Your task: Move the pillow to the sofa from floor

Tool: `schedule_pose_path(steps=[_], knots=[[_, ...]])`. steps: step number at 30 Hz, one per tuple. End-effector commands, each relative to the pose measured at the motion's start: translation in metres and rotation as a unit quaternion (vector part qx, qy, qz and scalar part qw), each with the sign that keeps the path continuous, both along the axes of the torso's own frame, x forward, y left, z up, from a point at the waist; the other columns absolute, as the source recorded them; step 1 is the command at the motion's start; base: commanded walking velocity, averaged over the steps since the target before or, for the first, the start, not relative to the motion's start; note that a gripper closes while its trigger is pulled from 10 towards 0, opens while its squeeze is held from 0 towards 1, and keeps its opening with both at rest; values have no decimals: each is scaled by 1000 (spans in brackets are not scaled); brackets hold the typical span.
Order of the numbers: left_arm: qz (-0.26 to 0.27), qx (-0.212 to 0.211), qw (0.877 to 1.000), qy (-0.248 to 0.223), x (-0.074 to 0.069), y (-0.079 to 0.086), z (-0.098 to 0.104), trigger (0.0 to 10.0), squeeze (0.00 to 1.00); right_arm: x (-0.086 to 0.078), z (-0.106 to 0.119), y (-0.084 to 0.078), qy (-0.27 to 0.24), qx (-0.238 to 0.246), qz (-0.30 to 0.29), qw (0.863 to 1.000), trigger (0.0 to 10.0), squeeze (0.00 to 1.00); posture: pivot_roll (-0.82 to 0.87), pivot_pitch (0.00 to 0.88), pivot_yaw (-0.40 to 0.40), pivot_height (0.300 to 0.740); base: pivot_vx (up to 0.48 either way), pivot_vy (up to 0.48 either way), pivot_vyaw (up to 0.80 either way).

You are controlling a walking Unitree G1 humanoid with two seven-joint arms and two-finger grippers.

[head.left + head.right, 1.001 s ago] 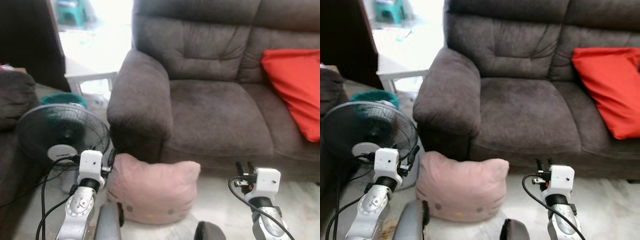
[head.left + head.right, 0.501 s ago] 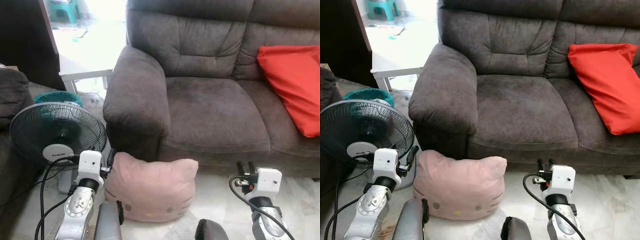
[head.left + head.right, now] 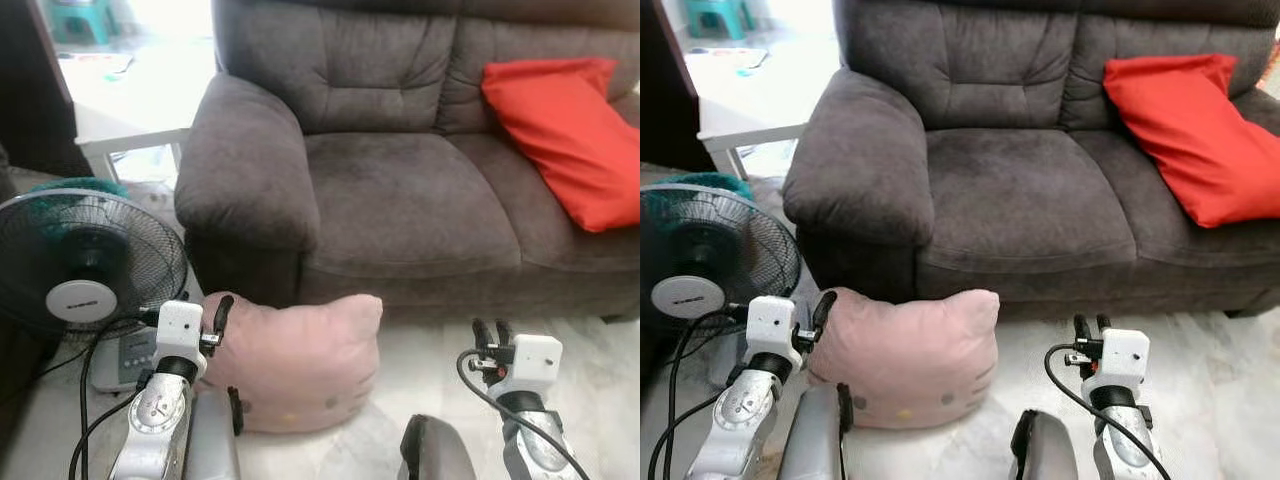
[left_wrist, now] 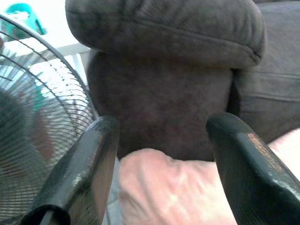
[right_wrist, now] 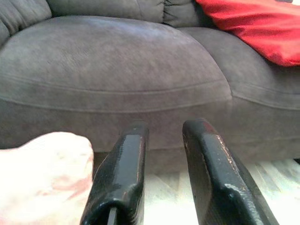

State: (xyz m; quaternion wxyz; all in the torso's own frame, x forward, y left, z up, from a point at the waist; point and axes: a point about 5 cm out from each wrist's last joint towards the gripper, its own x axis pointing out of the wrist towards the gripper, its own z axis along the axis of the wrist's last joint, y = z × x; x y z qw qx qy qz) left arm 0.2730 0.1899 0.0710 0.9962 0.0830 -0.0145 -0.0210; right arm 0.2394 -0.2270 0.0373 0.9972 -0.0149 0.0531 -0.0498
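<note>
Pillow (image 3: 290, 360) is on the floor (image 3: 420, 370) right against my view of the sofa (image 3: 400, 190) front. My left gripper (image 4: 159, 154) hovers spread wide beside it, right gripper (image 5: 164, 154) slightly parted, both holding nothing.

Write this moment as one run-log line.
pink pillow: on floor against sofa | left gripper: open, at pillow's left corner | right gripper: open, right of pillow | not yet grasped

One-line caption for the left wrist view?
Open left gripper faces the pink pillow below the sofa armrest.
</note>
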Motion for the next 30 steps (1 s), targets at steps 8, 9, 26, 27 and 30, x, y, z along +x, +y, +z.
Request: schedule_pose_path(steps=[8,9,26,27,30], knots=[[1,2,1000,4,0,-1,-1,10000,0,3,4,-2,-6,-2,3,1000,10000,0,111,0,-109,454,0,0,0],[1,2,1000,4,1,-1,-1,10000,0,4,4,-2,-6,-2,4,1000,10000,0,111,0,-109,454,0,0,0],[3,4,1000,4,1,0,-1,10000,0,4,3,-1,-7,-2,-2,1000,10000,0,109,0,-103,429,0,0,0],[5,4,1000,5,1,1,-1,10000,0,4,3,-2,-7,-3,-1,1000,10000,0,110,0,-103,429,0,0,0],[20,2,1000,6,-1,5,-3,10000,0,4,3,-1,-6,-4,0,1000,10000,0,110,0,-103,429,0,0,0]])
